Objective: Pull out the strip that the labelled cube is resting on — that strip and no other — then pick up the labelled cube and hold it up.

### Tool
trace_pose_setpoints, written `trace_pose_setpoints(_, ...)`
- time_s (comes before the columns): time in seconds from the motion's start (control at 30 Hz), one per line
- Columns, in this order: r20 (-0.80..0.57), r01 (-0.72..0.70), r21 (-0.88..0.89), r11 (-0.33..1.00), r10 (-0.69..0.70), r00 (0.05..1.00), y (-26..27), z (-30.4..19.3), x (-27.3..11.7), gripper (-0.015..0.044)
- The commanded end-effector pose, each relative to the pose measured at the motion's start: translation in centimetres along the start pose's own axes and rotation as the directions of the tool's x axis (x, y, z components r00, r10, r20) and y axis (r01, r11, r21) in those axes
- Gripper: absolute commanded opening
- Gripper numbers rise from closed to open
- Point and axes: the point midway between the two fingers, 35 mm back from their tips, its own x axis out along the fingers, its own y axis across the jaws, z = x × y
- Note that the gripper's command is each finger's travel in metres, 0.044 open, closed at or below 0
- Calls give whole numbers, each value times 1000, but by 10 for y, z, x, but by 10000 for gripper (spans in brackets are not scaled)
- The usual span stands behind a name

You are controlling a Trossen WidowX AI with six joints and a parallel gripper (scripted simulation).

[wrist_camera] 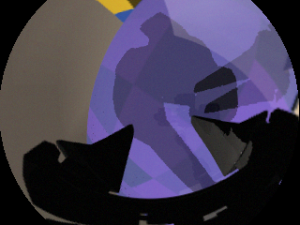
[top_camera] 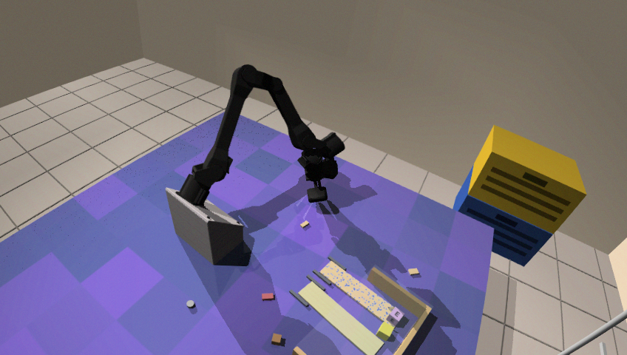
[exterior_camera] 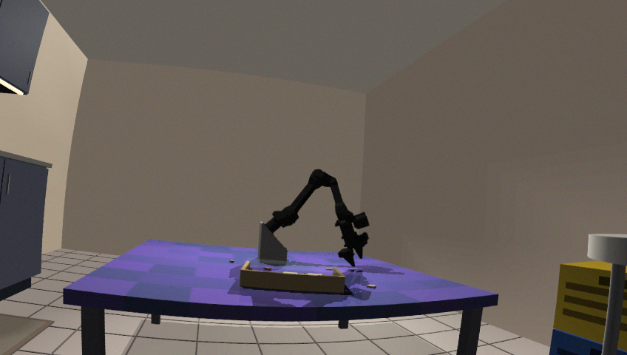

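Observation:
The labelled cube [top_camera: 396, 314], pale lilac with an E, sits at the far end of the blue-speckled strip [top_camera: 355, 289]. A plain pale yellow-green strip [top_camera: 339, 314] lies parallel to it. A yellow-green cube [top_camera: 385, 330] is close to the labelled cube; whether it rests on a strip I cannot tell. My gripper [top_camera: 317, 194] [exterior_camera: 357, 261] [wrist_camera: 162, 123] is open and empty. It points down above the table, well away from both strips, on the robot's side of the frame. In the wrist view only table and shadows show between the fingers; neither strip nor cube shows there.
A low wooden wall [top_camera: 398, 291] [exterior_camera: 292, 280] borders the strips. Short dark rails [top_camera: 316, 282] flank their near ends. Small loose pieces lie around: a pale block [top_camera: 304, 224], another pale block [top_camera: 413, 271], a red block [top_camera: 267, 296], a brown block [top_camera: 276, 338] and a grey cylinder [top_camera: 190, 304].

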Motion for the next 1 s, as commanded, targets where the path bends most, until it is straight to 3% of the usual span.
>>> trace_pose_setpoints(0.0, 109, 110, 55, 992, -116, 987, -66, 15, -32, 400)
trace_pose_setpoints(0.37, 334, 307, 306, 901, -404, 852, -198, 3, -150, 400)
trace_pose_setpoints(0.53, 400, 352, 380, 855, -495, 771, -231, -13, -196, 400)
trace_pose_setpoints(0.83, 514, 445, 544, 711, -702, 493, -277, -78, -307, 400)
trace_pose_setpoints(0.97, 519, 449, 557, 699, -715, 469, -279, -84, -315, 400)
